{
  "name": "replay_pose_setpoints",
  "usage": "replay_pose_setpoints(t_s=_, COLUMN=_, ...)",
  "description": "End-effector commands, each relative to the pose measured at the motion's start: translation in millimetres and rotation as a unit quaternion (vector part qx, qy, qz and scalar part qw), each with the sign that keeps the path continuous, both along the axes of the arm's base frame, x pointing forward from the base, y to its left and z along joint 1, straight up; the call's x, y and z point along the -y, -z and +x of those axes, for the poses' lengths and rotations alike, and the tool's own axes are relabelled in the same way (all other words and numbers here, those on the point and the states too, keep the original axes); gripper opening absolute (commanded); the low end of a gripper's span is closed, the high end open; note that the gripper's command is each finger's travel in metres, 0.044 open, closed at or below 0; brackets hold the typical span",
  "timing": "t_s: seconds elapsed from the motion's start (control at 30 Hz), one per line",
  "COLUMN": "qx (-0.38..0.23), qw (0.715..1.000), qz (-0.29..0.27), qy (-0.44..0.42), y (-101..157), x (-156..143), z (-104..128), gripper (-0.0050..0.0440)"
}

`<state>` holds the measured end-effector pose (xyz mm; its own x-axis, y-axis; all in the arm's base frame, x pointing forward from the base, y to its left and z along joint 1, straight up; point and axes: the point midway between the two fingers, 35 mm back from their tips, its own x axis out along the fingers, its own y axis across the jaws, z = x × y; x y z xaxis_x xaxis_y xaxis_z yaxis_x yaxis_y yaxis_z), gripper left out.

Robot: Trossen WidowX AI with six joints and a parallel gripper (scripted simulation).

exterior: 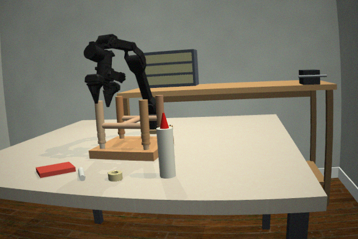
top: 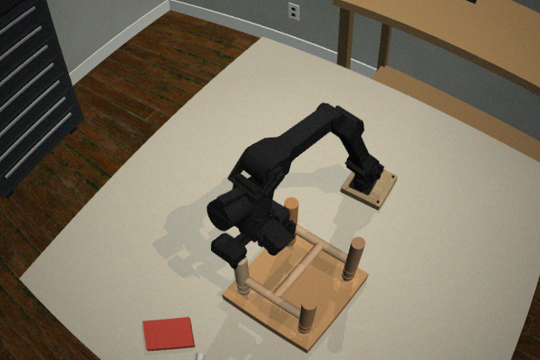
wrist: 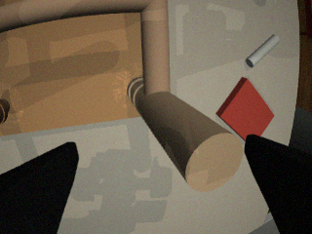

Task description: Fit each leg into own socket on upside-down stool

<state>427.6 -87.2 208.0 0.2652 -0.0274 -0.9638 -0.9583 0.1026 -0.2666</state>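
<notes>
The seat (top: 325,288) (exterior: 122,155) (wrist: 68,97) lies flat, underside up. Four legs stand on it: left (top: 241,279) (exterior: 99,120) (wrist: 180,127), back (top: 291,211) (exterior: 119,115), right (top: 353,260) (exterior: 159,106) and front (top: 306,319) (exterior: 144,120). Stretchers (top: 299,270) (exterior: 124,125) (wrist: 156,54) join them in an H. In the exterior view, short pale lengths show between seat and shoulders of the left, back and front legs; the right leg's foot is hidden. The left leg stands upright. My gripper (top: 255,259) (exterior: 102,104) (wrist: 163,148) is open at the left leg's top, holding nothing.
A red block (top: 169,333) (exterior: 55,169) (wrist: 245,109) and a small white cylinder (top: 199,356) (exterior: 81,173) (wrist: 262,51) lie beyond the left leg. A tape ring (exterior: 114,175) and a white bottle with red tip (exterior: 166,152) stand near the table's front edge.
</notes>
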Motion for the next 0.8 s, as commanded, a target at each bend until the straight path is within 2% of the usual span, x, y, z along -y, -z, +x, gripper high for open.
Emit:
replay_pose_setpoints(t_s=0.0, qx=0.002, qw=1.000, qz=0.000, qy=0.001, y=-6.7, x=0.7, z=4.2, gripper=0.0440)
replay_pose_setpoints(t_s=0.17, qx=0.003, qw=1.000, qz=-0.001, qy=0.001, y=-26.7, x=0.6, z=3.5, gripper=0.0440)
replay_pose_setpoints(t_s=0.27, qx=0.004, qw=1.000, qz=0.007, qy=0.004, y=-27.5, x=0.8, z=3.2, gripper=0.0440)
replay_pose_setpoints(t_s=0.37, qx=0.012, qw=0.997, qz=0.070, qy=0.033, y=-28.0, x=3.0, z=1.8, gripper=0.0440)
replay_pose_setpoints(t_s=0.43, qx=0.012, qw=0.997, qz=0.070, qy=0.033, y=-28.0, x=3.0, z=1.8, gripper=0.0440)
replay_pose_setpoints(t_s=0.5, qx=0.020, qw=0.990, qz=0.128, qy=0.060, y=-30.4, x=5.3, z=0.6, gripper=0.0440)
replay_pose_setpoints(t_s=0.77, qx=0.040, qw=0.956, qz=0.265, qy=0.122, y=-42.7, x=12.7, z=-2.2, gripper=0.0440)
